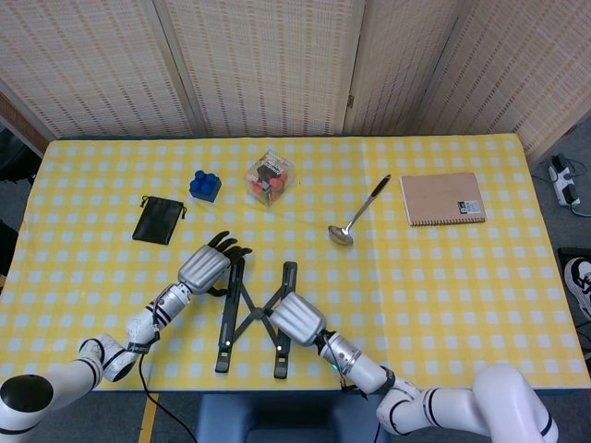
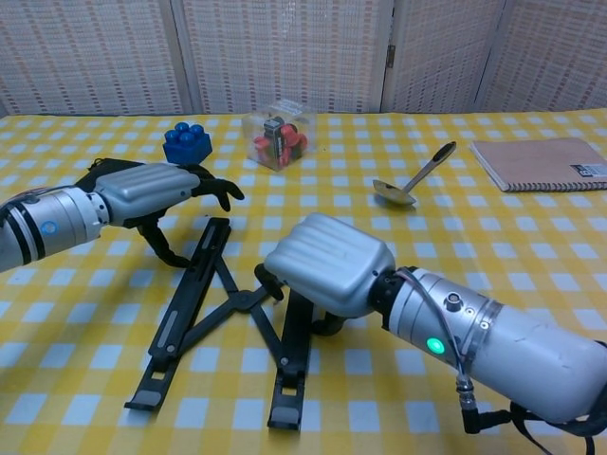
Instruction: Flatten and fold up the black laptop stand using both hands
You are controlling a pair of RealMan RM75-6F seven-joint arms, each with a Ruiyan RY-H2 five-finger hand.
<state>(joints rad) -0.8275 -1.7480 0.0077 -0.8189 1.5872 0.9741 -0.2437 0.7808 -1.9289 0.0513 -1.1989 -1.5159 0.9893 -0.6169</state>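
Chest view puts the black laptop stand point(image 2: 230, 318) flat on the yellow checked tabletop point(image 2: 531, 246) right in front of me, its two long rails joined by crossed struts, the rails wider apart at the near end than at the far end. My left robot hand point(image 2: 152, 194) hovers palm down over the far end of the left rail, dark fingers point(image 2: 213, 187) stretched forward and apart, the thumb curled down beside the rail; I hold nothing with it, and I cannot tell whether the thumb touches the stand. My right robot hand point(image 2: 327, 263) sits on top of the right rail near the strut crossing, its silver back turned to the camera and its fingers curled underneath around the rail, though the hand itself hides just how they close. From the head view the stand point(image 1: 251, 316) lies near the front edge of the tabletop, with my left robot hand point(image 1: 205, 268) at its upper left and my right robot hand point(image 1: 294, 317) over its right side. Further back lie a black pouch point(image 1: 159, 220), a blue block point(image 1: 205, 185), a clear box point(image 1: 269, 177) with red and dark pieces inside, a spoon point(image 1: 358, 212) lying at an angle, and a brown notebook point(image 1: 442, 198) well to the right.
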